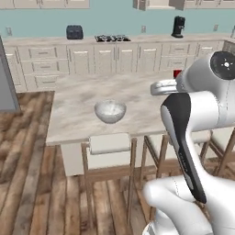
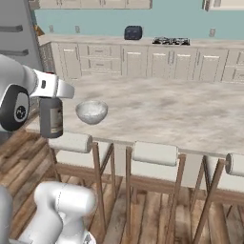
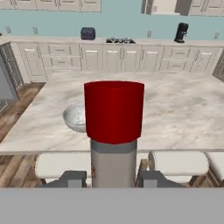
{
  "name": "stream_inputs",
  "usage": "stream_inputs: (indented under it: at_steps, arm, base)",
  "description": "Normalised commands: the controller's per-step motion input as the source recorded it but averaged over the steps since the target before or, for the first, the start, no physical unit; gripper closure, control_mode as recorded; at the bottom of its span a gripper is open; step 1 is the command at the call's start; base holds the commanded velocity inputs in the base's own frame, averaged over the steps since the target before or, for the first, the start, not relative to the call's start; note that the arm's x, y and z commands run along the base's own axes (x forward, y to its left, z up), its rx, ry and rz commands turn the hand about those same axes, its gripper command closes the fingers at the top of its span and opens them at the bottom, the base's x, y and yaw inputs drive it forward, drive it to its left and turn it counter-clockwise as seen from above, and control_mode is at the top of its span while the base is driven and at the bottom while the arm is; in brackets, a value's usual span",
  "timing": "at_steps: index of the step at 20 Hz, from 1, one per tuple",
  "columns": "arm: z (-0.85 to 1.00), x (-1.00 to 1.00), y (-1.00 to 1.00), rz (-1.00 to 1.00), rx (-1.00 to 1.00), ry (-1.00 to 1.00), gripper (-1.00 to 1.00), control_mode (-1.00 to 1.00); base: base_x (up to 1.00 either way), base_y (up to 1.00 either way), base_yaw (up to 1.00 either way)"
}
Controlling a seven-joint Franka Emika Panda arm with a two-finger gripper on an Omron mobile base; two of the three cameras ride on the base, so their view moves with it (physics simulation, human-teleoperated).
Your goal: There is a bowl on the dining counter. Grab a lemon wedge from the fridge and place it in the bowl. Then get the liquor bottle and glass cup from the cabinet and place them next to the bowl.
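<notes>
My gripper [image 3: 111, 178] is shut on the neck of the liquor bottle [image 3: 113, 164], just under its red cap [image 3: 113, 111]. In the right base view the dark bottle [image 2: 51, 118] hangs upright from the gripper [image 2: 51, 95], off the near corner of the dining counter [image 2: 167, 109] above a stool. The whitish speckled bowl [image 1: 110, 111] stands on the counter near its front edge, beyond the bottle [image 2: 91, 111] [image 3: 73, 117]. I cannot make out a lemon wedge in the bowl. The glass cup is out of view. The grey fridge [image 1: 6, 87] stands at the far left.
Cushioned wooden stools [image 2: 155, 153] line the counter's near side. Along the back wall run cream drawers [image 1: 46, 66], a toaster [image 1: 74, 32], a stovetop [image 1: 112, 38] and a black coffee machine [image 1: 178, 26]. An upper cabinet [image 3: 166, 6] stands open.
</notes>
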Motion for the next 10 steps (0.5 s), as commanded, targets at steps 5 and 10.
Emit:
stream_inputs:
  at_steps: [5, 10]
  arm:
    - [0.00, 0.00, 0.00, 0.00, 0.00, 0.00, 1.00, 1.00]
    - [0.00, 0.00, 0.00, 0.00, 0.00, 0.00, 1.00, 1.00]
  base:
    - [0.74, 0.54, -0.38]
    - [0.83, 0.42, -0.29]
